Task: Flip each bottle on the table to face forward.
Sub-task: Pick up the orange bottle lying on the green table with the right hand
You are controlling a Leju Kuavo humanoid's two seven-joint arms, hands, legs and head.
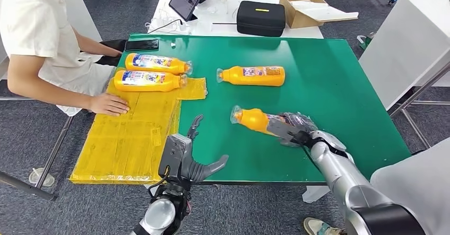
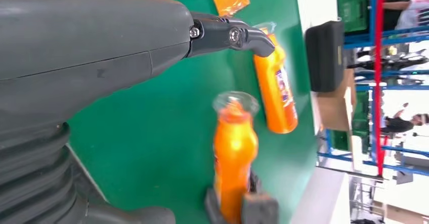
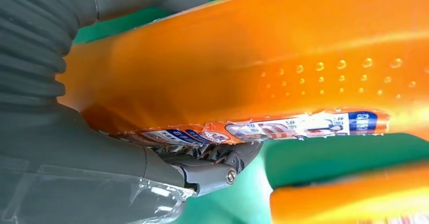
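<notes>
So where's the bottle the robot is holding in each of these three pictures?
Head view: the held bottle lies right of centre on the green table, base end in the right hand.
Left wrist view: lower middle, cap toward the camera.
Right wrist view: the big orange body across the frame.
Shared landmark: the second loose bottle beyond it.

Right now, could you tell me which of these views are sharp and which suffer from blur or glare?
Head view: evenly lit and sharp, labels legible on the two bottles on the yellow mat. Left wrist view: the held bottle is motion-blurred, and the background at the frame edge is overexposed. Right wrist view: the bottle in the right hand sits so close it is soft, with bright glare along its side.
</notes>
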